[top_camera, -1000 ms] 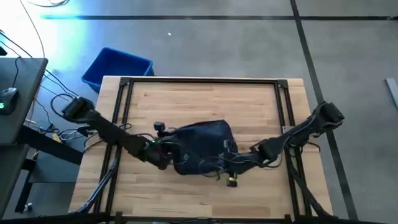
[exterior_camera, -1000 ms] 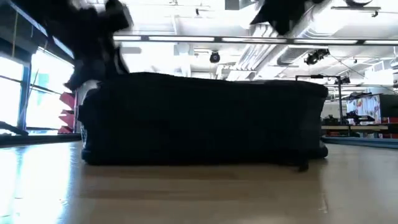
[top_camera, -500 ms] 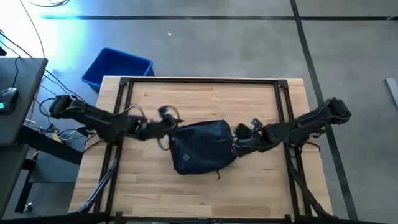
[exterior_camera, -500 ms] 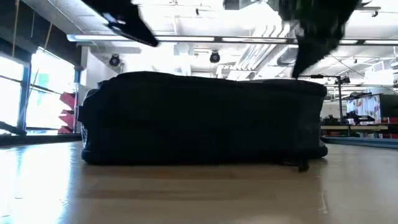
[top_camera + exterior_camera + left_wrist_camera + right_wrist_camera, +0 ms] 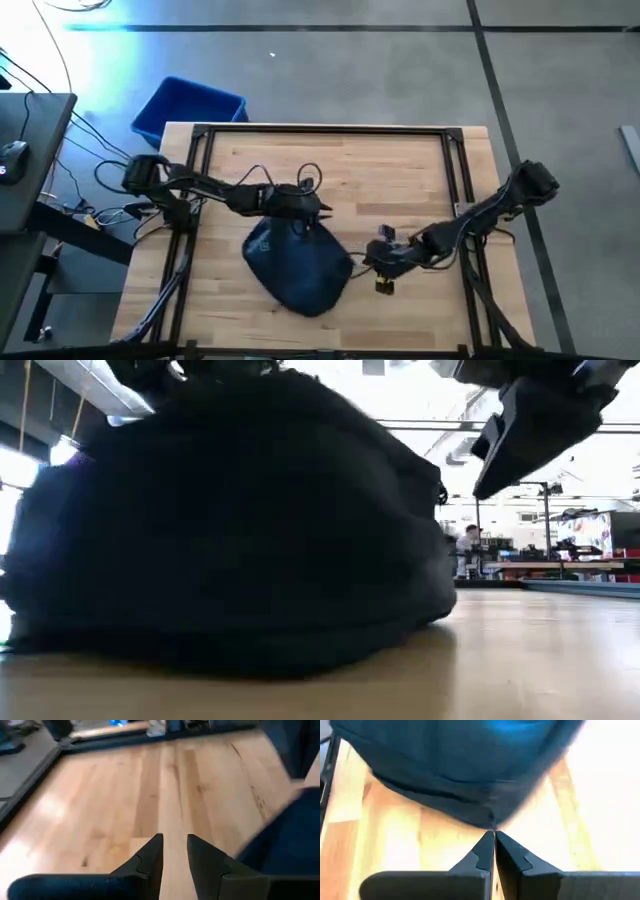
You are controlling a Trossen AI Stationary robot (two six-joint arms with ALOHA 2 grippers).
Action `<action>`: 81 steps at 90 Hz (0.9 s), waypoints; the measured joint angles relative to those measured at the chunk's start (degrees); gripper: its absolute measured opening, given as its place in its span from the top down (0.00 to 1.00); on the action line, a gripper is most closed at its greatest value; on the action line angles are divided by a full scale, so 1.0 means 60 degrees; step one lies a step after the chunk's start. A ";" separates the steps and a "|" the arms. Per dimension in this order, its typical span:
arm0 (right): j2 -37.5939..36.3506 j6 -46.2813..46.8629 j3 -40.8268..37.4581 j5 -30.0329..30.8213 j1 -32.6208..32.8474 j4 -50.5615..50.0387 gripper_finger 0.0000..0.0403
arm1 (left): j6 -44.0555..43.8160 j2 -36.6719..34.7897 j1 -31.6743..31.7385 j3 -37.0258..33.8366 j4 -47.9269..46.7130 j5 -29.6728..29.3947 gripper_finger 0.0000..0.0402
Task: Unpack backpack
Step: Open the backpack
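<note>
Bright overhead light; low view backlit, glare; backpack (image 5: 230, 520) dark, motion-blurred.

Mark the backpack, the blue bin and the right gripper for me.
backpack (image 5: 300, 268): high view, middle of its navy body.
blue bin (image 5: 187, 107): high view, its inner floor.
right gripper (image 5: 368, 262): high view, at the fingertips beside the backpack.

The table (image 5: 400, 170) has a top of light wooden planks, with a black metal frame (image 5: 320, 129) running along its edges. Directly on it lies the backpack (image 5: 298, 268), dark navy and rounded, near the middle and closer to the front edge. The rest of the wooden surface shows bare planks
</note>
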 joint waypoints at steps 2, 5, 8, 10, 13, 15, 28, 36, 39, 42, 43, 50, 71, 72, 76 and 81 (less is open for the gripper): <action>-0.0003 0.0114 0.0000 0.0180 0.0041 -0.0097 1.00 | 0.0005 0.0050 -0.0030 0.0031 0.0005 0.0033 0.83; -0.0002 0.0264 -0.0009 0.0355 0.0094 -0.0186 1.00 | 0.0008 0.0112 -0.0069 0.0069 0.0029 0.0065 0.83; 0.0017 0.0436 -0.0011 0.0475 0.0114 -0.0175 0.99 | 0.0010 0.0129 -0.0105 0.0103 0.0075 0.0065 0.83; 0.0025 0.0549 -0.0011 0.0542 0.0119 -0.0118 0.98 | 0.0015 0.0129 -0.0129 0.0115 0.0072 0.0065 0.83; 0.0030 0.0707 -0.0011 0.0635 0.0171 -0.0012 0.97 | 0.0023 0.0129 -0.0145 0.0116 0.0072 0.0068 0.83; 0.0030 0.0763 -0.0011 0.0653 0.0212 0.0082 0.96 | 0.0025 0.0129 -0.0161 0.0122 0.0072 0.0068 0.83; 0.0473 0.0480 -0.0004 0.0637 0.0648 0.1291 0.84 | 0.0029 0.0129 -0.0178 0.0124 0.0057 0.0002 0.83; 0.1026 0.0182 -0.0004 0.0790 0.0909 0.2127 0.76 | 0.0025 0.0129 -0.0171 0.0131 -0.0155 -0.0147 0.83; 0.1273 0.0184 -0.0004 0.0961 0.0972 0.2391 0.74 | 0.0025 0.0129 -0.0171 0.0131 -0.0199 -0.0198 0.83; 0.1520 0.0182 -0.0004 0.1067 0.1011 0.2666 0.71 | 0.0025 0.0129 -0.0171 0.0131 -0.0226 -0.0208 0.83; 0.1602 0.0184 -0.0004 0.1084 0.1018 0.2752 0.70 | 0.0025 0.0129 -0.0171 0.0131 -0.0235 -0.0211 0.83; 0.2018 0.0048 0.0070 0.1104 0.0997 0.3204 0.66 | 0.0025 0.0129 -0.0171 0.0131 -0.0237 -0.0257 0.83; 0.2618 0.0118 0.0995 0.1516 0.0952 0.3283 0.63 | 0.0008 0.0129 -0.0195 0.0131 -0.0245 -0.0354 0.83; 0.2639 0.0116 0.1023 0.1514 0.0952 0.3278 0.63 | 0.0003 0.0129 -0.0193 0.0131 -0.0252 -0.0354 0.83; 0.2712 0.0112 0.1123 0.1518 0.0952 0.3265 0.64 | 0.0003 0.0129 -0.0196 0.0131 -0.0252 -0.0354 0.83; 0.2808 0.0112 0.1223 0.1517 0.0952 0.3292 0.66 | 0.0003 0.0129 -0.0204 0.0131 -0.0259 -0.0354 0.83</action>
